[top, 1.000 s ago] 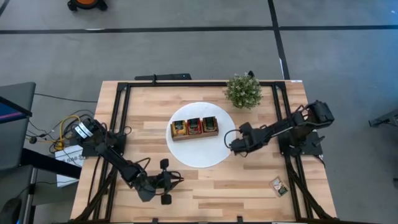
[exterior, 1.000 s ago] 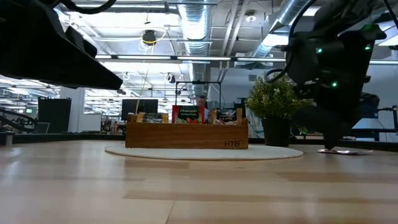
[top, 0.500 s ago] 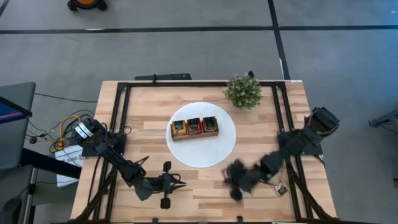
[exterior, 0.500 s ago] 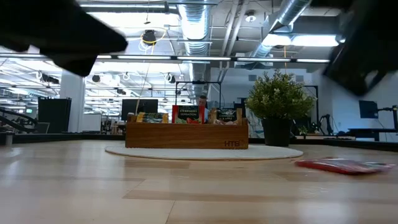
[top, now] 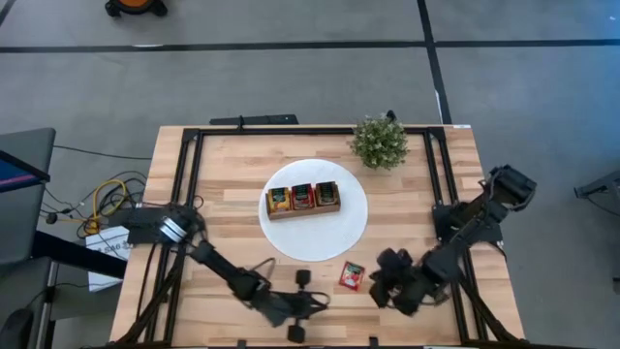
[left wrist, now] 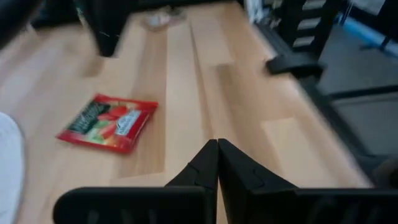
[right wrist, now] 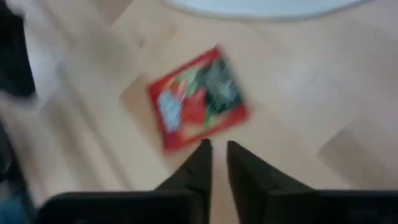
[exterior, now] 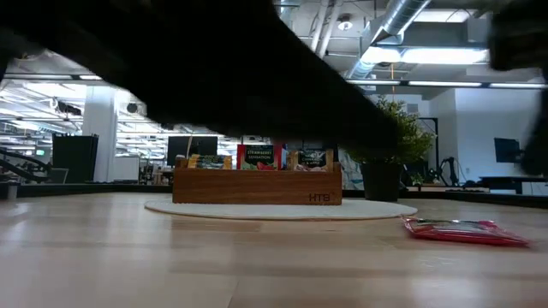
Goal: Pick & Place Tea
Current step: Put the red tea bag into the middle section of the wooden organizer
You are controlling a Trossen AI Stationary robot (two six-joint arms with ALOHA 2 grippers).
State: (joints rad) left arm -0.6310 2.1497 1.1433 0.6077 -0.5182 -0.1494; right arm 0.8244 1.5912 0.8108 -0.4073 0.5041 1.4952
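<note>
A red tea sachet (top: 351,276) lies flat on the bare wood just near of the white disc (top: 339,242); it also shows in the low view (exterior: 462,231) and in both wrist views (left wrist: 109,122) (right wrist: 198,107). Several more sachets stand upright in the wooden box (top: 303,199) on the disc. My right gripper (top: 376,281) hovers just right of the red sachet, fingers a narrow gap apart (right wrist: 217,149) and touching nothing. My left gripper (top: 320,301) is shut (left wrist: 217,149) and sits left of the sachet, by the near edge.
A small green potted plant (top: 380,141) stands at the far edge, right of the disc. A black metal frame (top: 189,174) runs along the table's sides. Bare wood lies between the disc and the near edge, with both arms reaching over it.
My right gripper swung from the disc's right rim toward the near edge, then drew back a little to the right. The red sachet now lies in plain sight on the wood there. My left gripper slid right along the near edge toward the sachet.
</note>
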